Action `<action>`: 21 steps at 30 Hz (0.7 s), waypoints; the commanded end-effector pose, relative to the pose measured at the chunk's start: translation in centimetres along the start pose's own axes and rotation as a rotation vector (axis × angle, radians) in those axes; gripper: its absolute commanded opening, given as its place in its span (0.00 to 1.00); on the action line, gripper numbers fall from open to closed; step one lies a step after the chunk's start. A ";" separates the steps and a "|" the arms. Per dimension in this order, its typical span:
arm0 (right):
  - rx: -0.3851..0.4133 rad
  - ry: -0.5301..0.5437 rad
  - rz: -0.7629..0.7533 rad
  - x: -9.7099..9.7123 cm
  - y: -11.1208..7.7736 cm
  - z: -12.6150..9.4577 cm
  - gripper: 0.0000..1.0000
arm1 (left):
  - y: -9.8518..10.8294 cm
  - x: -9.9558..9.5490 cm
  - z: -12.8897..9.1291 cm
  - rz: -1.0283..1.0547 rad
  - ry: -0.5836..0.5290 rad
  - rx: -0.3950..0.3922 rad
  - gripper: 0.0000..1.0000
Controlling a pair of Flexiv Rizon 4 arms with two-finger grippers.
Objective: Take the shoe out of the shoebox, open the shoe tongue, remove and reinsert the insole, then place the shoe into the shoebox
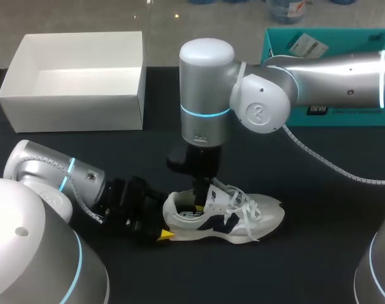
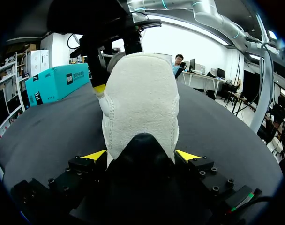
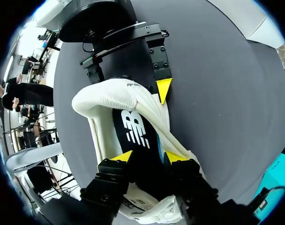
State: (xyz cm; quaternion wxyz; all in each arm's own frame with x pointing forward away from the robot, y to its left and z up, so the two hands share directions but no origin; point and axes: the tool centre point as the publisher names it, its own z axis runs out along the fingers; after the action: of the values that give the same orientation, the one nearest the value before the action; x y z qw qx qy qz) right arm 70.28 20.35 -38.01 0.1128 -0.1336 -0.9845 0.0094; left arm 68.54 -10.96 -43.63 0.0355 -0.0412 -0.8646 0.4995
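Note:
A white sneaker (image 1: 243, 218) with a dark side logo lies on its sole on the black table, toe to the right. My left gripper (image 1: 169, 223) is at its heel. In the left wrist view the heel (image 2: 140, 103) fills the gap, and both yellow tips press its sides (image 2: 141, 155). My right gripper (image 1: 199, 206) points straight down into the shoe's mouth. In the right wrist view its fingers (image 3: 148, 158) stand apart over the black insole (image 3: 133, 131), which lies inside the shoe. One left fingertip (image 3: 163, 89) shows against the heel's side.
A white open box (image 1: 72, 95) stands empty at the back left. A teal box (image 1: 332, 44) sits at the back right, behind my right arm. A cable hangs from the right arm (image 1: 325, 161) over the table. Bare black tabletop (image 1: 306, 266) lies in front of the shoe.

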 end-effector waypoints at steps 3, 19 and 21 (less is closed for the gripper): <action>-0.002 0.022 0.004 -0.3 0.7 3.0 0.42 | 0.6 0.1 0.6 0.001 -0.001 -0.004 0.00; 0.007 0.105 -0.026 1.2 1.7 7.2 0.00 | 0.6 0.1 0.6 0.001 -0.001 -0.004 0.00; 0.019 0.107 -0.029 1.3 1.4 7.0 0.00 | 0.6 0.1 0.6 0.001 -0.001 -0.004 0.00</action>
State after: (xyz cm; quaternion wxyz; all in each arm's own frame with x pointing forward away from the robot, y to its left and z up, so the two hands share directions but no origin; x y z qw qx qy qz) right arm 69.23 20.89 -40.97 0.1629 -0.1212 -0.9792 0.0035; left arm 68.47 -10.82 -43.69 0.0359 -0.0417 -0.8647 0.4992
